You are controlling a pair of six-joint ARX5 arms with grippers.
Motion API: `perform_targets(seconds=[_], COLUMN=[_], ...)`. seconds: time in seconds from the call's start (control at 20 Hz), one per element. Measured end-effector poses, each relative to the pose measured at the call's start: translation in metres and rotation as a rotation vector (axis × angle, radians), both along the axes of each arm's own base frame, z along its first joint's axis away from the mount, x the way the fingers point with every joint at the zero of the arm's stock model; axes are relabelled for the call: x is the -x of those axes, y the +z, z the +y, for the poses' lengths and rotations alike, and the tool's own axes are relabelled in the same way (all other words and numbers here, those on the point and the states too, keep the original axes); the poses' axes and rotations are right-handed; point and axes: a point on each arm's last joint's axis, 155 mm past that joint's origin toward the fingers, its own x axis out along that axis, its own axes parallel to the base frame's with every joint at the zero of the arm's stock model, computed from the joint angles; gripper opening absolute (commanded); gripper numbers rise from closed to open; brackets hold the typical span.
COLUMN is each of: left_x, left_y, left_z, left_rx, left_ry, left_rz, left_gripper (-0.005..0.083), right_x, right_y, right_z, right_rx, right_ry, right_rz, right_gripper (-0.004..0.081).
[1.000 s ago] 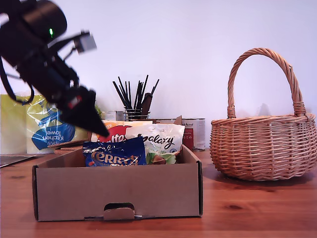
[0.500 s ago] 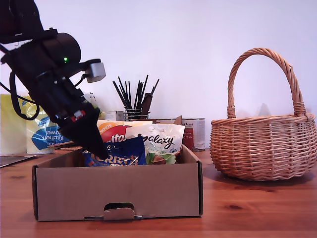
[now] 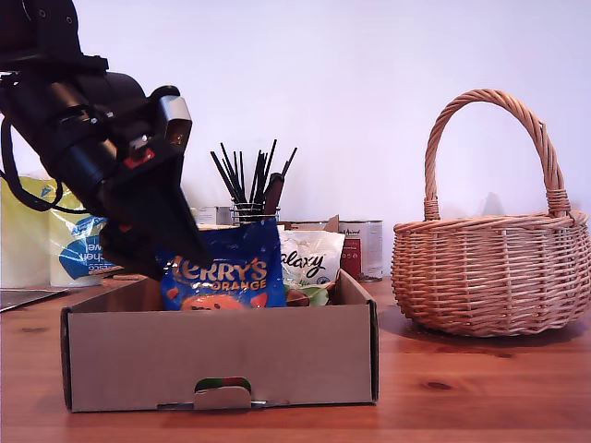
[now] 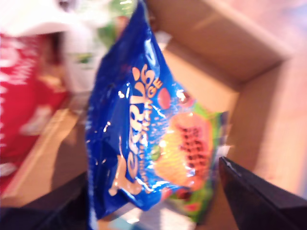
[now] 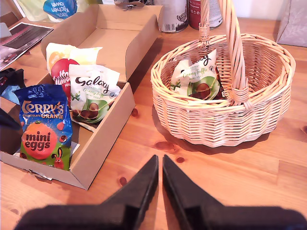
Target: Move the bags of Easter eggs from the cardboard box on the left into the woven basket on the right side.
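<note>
My first gripper [image 3: 182,263] is open at the dark blue Terry's bag [image 3: 222,277], which stands upright in the cardboard box [image 3: 222,355] at the exterior view's left. In the first wrist view the Terry's bag [image 4: 139,139] stands between the wide-open black fingers [image 4: 254,191]. A white Galaxy bag [image 5: 93,93] and a red Maltesers bag [image 5: 64,67] lie in the box [image 5: 108,129]. The woven basket [image 3: 489,268] stands at the exterior view's right. Inside the basket [image 5: 225,120] lies another white-and-green bag [image 5: 196,79]. My second gripper [image 5: 159,165] is shut and empty over bare table in front of the basket.
Behind the box stand a black wire pen holder [image 3: 251,198], two tins [image 3: 365,245] and a kitchen towel pack [image 3: 74,240]. A magazine [image 5: 24,33] lies beside the box. A strip of wooden table separates box and basket.
My first gripper dropped into the box, and the Terry's bag came upright. The bag now covers the Maltesers bag in the exterior view.
</note>
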Motion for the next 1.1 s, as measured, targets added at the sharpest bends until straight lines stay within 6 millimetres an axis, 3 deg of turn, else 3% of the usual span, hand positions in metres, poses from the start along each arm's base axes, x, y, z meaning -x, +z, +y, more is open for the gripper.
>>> perform_targets(seconds=[0.3,0.35,0.55,0.6,0.7,0.85,1.1], left_x=[0.024,0.027,0.028,0.025,0.019,0.013,0.011], left_y=[0.002,0.001,-0.001,-0.003,-0.008,-0.012,-0.01], left_z=[-0.034,-0.038,-0.042,-0.041,-0.036,-0.031,-0.031], left_rx=[0.013,0.006,-0.016,-0.032,-0.07,-0.114,-0.116], left_ry=[-0.111,-0.126,-0.129,-0.122,-0.104,-0.087,-0.086], left_rz=[-0.023,-0.032,-0.049,-0.061,-0.086,-0.111,-0.115], left_gripper=[0.0597,0.0557,0.0208,0.0163,0.0141,-0.0025,-0.002], right_x=[0.0,0.0,0.0,0.0,0.0,0.0,0.0], right_y=[0.0,0.0,0.0,0.0,0.0,0.0,0.0], right_z=[0.0,0.0,0.0,0.0,0.0,0.0,0.0], right_rx=[0.0,0.0,0.0,0.0,0.0,0.0,0.0], right_ry=[0.0,0.0,0.0,0.0,0.0,0.0,0.0], right_rz=[0.0,0.0,0.0,0.0,0.0,0.0,0.0], right_gripper=[-0.0012,-0.0013,-0.0013,-0.0013,-0.0012,-0.0012,-0.0013])
